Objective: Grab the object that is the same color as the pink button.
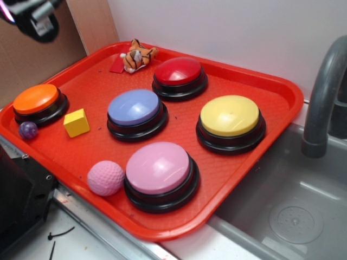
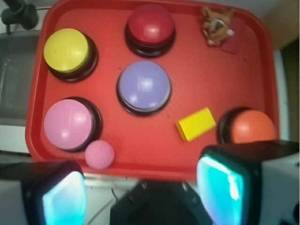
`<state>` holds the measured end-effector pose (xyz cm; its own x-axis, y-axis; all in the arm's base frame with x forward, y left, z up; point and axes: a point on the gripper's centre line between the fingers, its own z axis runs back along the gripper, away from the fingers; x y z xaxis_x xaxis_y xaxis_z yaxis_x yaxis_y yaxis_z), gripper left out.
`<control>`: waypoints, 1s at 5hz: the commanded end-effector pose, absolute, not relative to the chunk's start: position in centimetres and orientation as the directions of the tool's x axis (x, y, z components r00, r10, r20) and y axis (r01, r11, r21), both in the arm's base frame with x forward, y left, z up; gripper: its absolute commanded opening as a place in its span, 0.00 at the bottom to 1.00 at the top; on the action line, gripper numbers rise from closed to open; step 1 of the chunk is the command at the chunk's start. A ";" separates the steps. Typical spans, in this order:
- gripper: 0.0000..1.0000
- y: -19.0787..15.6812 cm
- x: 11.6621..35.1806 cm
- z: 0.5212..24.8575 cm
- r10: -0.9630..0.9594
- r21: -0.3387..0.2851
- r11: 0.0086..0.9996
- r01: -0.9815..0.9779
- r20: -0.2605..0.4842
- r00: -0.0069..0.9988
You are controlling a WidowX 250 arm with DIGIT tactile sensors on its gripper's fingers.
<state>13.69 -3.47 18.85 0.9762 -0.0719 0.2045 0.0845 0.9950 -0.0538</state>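
The small pink dimpled ball (image 1: 105, 177) lies on the red tray (image 1: 255, 162) near its front edge, touching the left side of the large pale-pink dome button (image 1: 158, 169). In the wrist view the ball (image 2: 99, 154) sits just below and to the right of the pink button (image 2: 69, 124). My gripper (image 2: 140, 194) is open and empty, high above the tray's near edge, its cyan pads (image 2: 63, 199) wide apart. In the exterior view only a part of the arm (image 1: 35, 17) shows at the top left corner.
On the tray stand a lavender-blue button (image 1: 134, 109), a red button (image 1: 179, 73), a yellow button (image 1: 230, 118) and an orange button (image 1: 37, 102). A yellow block (image 1: 76, 123), a purple marble (image 1: 28, 130) and a toy tiger (image 1: 137, 56) lie there too. A sink with a grey faucet (image 1: 325, 97) is at the right.
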 end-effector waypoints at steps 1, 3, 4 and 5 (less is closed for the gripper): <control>1.00 -6.4 14.7 14.2 -0.189 -0.076 0.972 0.221 0.300 0.935; 1.00 -9.0 13.6 9.7 -0.267 -0.160 0.938 0.306 0.228 0.936; 1.00 -10.2 12.8 7.9 -0.302 -0.145 0.933 0.331 0.190 0.934; 1.00 -10.6 12.1 6.3 -0.323 -0.144 0.928 0.343 0.149 0.935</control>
